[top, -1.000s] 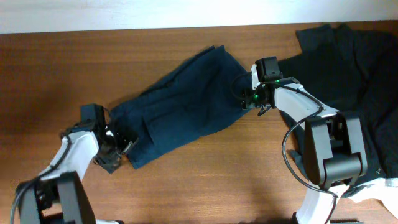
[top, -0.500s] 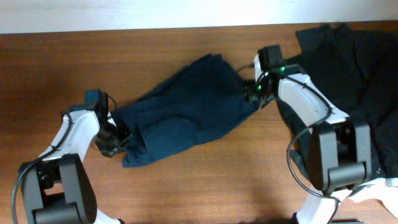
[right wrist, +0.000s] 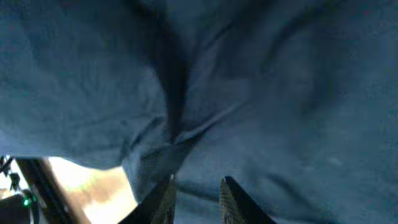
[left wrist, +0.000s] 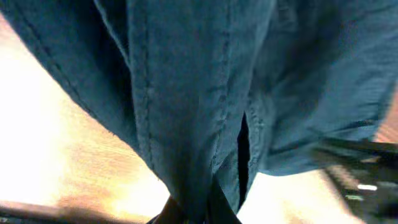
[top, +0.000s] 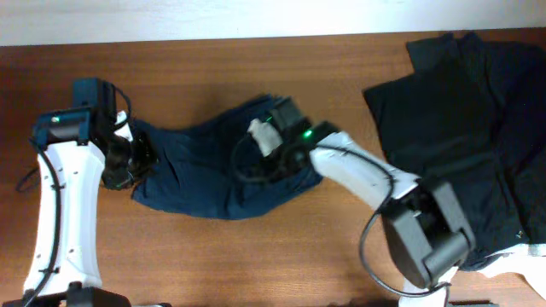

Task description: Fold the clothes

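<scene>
The navy-blue shorts (top: 200, 183) lie bunched at mid-table, their right end lying out to the right. My left gripper (top: 130, 166) is shut on the shorts' left end; in the left wrist view the cloth (left wrist: 186, 93) runs down into the pinched fingertips of the left gripper (left wrist: 193, 214). My right gripper (top: 256, 160) sits over the middle of the shorts. In the right wrist view its fingers (right wrist: 166, 199) stand a narrow gap apart with navy cloth (right wrist: 261, 93) filling that gap around the right gripper (right wrist: 198, 182).
A pile of larger black clothes (top: 461, 111) covers the right end of the wooden table (top: 256, 264), reaching down beside the right arm's base (top: 431, 243). The table's far edge meets a white wall at the top.
The left gripper closed on the shorts' left end and pulled it up and left. The right gripper swept far left, moving empty over the shorts, and its jaws narrowed.
</scene>
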`<state>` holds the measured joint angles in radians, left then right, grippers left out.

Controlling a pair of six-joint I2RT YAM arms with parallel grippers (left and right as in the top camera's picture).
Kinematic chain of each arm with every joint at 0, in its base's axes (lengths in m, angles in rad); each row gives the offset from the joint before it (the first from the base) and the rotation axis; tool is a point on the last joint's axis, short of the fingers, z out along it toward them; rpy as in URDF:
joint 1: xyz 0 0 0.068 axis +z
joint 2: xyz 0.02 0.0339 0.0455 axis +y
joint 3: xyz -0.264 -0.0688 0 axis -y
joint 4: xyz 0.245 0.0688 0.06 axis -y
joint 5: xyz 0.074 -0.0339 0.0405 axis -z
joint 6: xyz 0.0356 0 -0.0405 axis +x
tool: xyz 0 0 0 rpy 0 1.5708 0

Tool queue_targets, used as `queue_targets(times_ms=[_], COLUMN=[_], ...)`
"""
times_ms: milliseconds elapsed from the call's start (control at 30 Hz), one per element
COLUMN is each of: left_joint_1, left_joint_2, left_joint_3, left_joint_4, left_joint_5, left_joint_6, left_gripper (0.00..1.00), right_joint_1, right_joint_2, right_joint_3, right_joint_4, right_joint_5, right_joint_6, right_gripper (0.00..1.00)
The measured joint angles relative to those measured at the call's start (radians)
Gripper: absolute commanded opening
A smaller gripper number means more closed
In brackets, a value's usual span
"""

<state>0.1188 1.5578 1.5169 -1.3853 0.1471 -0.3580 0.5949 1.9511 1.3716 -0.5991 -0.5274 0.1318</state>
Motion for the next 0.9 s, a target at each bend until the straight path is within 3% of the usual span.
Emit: queue_targets(times_ms=[267, 333, 367, 433, 533, 733, 867, 900], left_joint_1=[-0.003, -0.003, -0.003, -0.007, -0.041, -0.185, -0.258, -0.271], left_joint_2=[-0.004, -0.004, -0.004, -0.004, -0.004, -0.004, -0.004, -0.004], left_joint_3=[0.027, 0.027, 0.027, 0.027, 0.027, 0.023, 0.022, 0.022], left_joint_4=[-0.010, -0.010, -0.009, -0.001, 0.008, 0.088, 0.138, 0.146], left_joint_5=[0.092, 0.097, 0.100, 0.101, 0.100, 0.100, 0.100, 0.100], left_joint_6=[0.026, 0.026, 0.026, 0.026, 0.026, 0.026, 0.026, 0.023], left_gripper=[0.01, 0.01, 0.01, 0.02, 0.01, 0.02, 0.05, 0.06], right_joint_1=[0.228, 0.240, 0.240, 0.237, 0.187, -0.158, -0.290, -0.313], right_joint_2=[0.144, 0.160, 0.160, 0.160, 0.124, -0.107, -0.045, -0.012], right_joint_3=[-0.009, -0.009, -0.009, -0.009, -0.002, 0.020, 0.020, 0.019], right_joint_4=[0.219, 0.242, 0.249, 0.240, 0.085, -0.189, -0.202, -0.202], right_joint_5=[-0.004, -0.007, -0.008, -0.008, 0.041, 0.265, 0.309, 0.314], right_joint_6=[0.100, 0.106, 0.106, 0.109, 0.105, 0.077, -0.029, -0.045], right_gripper=[0.33, 0.42, 0.52, 0.59, 0.61, 0.59, 0.44, 0.29])
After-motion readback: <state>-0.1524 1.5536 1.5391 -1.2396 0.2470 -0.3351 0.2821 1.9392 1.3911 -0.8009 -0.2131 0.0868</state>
